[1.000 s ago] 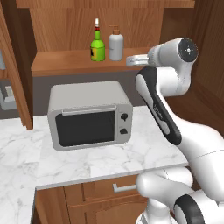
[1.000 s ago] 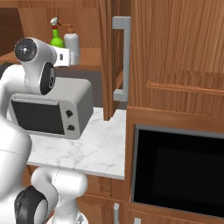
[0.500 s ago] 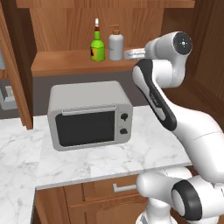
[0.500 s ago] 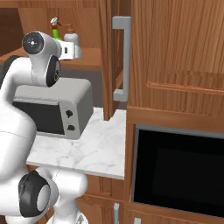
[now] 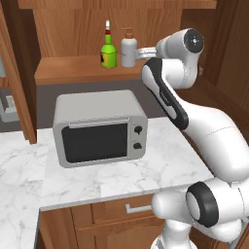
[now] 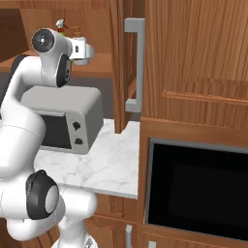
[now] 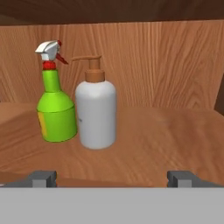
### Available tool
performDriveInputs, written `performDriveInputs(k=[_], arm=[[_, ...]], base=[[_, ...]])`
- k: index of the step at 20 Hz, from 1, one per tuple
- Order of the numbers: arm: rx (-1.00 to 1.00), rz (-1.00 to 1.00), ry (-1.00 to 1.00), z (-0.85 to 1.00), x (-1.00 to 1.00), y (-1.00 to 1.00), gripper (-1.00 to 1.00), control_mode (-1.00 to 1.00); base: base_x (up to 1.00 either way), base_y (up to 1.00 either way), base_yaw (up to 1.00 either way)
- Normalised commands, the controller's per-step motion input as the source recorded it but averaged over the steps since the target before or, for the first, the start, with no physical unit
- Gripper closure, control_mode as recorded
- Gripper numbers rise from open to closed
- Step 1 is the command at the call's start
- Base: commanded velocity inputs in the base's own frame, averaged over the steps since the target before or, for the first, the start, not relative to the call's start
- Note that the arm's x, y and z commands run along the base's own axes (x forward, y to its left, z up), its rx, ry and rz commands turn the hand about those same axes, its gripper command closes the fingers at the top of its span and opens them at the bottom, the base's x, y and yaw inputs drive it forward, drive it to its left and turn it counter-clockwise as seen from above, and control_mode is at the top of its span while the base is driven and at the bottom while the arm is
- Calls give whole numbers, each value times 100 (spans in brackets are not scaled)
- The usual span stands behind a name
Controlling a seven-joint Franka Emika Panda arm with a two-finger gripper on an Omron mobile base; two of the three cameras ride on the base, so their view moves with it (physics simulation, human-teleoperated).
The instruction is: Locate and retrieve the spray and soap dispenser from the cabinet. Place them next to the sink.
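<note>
Standing upright — pale soap dispenser, orange pump.

arm: glossy white rounded links | wrist top: dark round cap, grey rim | elbow: black band | end effector: small grey fingertips

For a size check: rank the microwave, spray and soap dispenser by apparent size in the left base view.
1. microwave, largest by far.
2. soap dispenser and spray: alike, no ranking; both stand farther back, on the shelf.
</note>
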Motion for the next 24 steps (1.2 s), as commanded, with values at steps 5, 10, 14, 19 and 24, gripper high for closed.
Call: performDriveInputs(k=[5, 10, 14, 19, 24], arm=[[-2, 0, 0, 10, 22, 6, -100, -100], [-3, 0, -1, 10, 29, 12, -100, -100], [-3, 0, -4, 10, 36, 12, -100, -100], [-3, 0, -1, 6, 36, 6, -100, -100], [-2, 0, 0, 0, 40, 5, -100, -100]], base=[[0, 0, 0], [0, 0, 0], [0, 0, 0], [0, 0, 0], [0, 0, 0]])
